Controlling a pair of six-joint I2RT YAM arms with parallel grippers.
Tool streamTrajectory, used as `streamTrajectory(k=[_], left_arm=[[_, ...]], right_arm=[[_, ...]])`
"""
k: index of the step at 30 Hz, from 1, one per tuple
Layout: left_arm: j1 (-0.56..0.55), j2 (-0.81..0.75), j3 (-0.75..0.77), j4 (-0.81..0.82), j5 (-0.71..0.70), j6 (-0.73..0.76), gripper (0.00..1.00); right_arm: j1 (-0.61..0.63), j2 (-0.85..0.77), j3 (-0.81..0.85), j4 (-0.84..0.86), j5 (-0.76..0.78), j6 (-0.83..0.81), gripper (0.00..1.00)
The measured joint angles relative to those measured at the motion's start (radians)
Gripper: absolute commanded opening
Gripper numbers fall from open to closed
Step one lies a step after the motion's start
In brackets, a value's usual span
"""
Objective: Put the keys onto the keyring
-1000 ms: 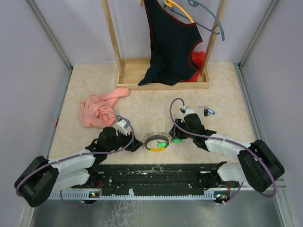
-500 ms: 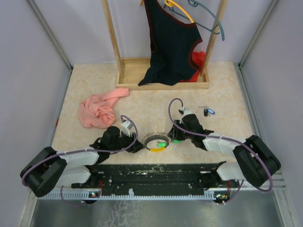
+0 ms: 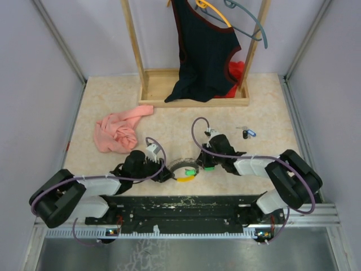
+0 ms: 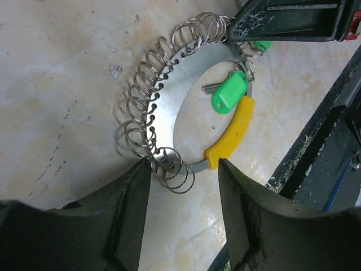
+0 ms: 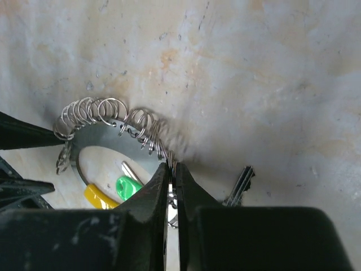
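The keyring (image 4: 161,104) is a flat grey loop fringed with several small wire rings, with a yellow piece (image 4: 232,131) along one stretch. It lies near the table's front edge (image 3: 181,167). A green-headed key (image 4: 228,95) hangs on it, inside the loop. My left gripper (image 4: 183,169) straddles the loop's near end, one fingertip against the grey rim and the other against the yellow piece. My right gripper (image 5: 172,168) is shut on one small wire ring at the loop's far end. Beside it lies a second green key (image 3: 209,167), its metal blade (image 5: 240,183) showing. Blue and black keys (image 3: 247,133) lie apart at the right.
A crumpled pink cloth (image 3: 118,131) lies at the left. At the back stands a wooden rack (image 3: 148,84) with a dark top (image 3: 203,51) and hangers (image 3: 248,22). The black base rail (image 3: 186,206) runs just in front of the keyring.
My right gripper slid left to the keyring and closed on a small wire ring. My left gripper moved right and narrowed around the loop's near end.
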Motion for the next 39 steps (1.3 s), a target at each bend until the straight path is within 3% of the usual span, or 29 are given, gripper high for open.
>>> streamTrajectory(k=[6,10,15,25,39], left_arm=[[0.000,-0.069,-0.008,0.003,-0.034,0.000,0.73],[0.001,-0.210,-0.008,-0.030,-0.085,0.027,0.81],[0.026,-0.282,0.024,-0.062,-0.089,0.114,0.82],[0.154,-0.069,0.157,-0.026,0.198,0.241,0.77],[0.177,0.214,0.329,0.005,0.504,0.375,0.65]], right_arm=[[0.000,0.013,0.066,-0.043,0.000,-0.082,0.00],[0.000,0.011,0.117,-0.084,-0.013,-0.178,0.00],[0.000,-0.002,0.186,-0.154,-0.051,-0.315,0.00],[0.000,-0.072,0.239,-0.193,-0.141,-0.538,0.00],[0.000,-0.098,0.245,-0.188,-0.239,-0.692,0.00]])
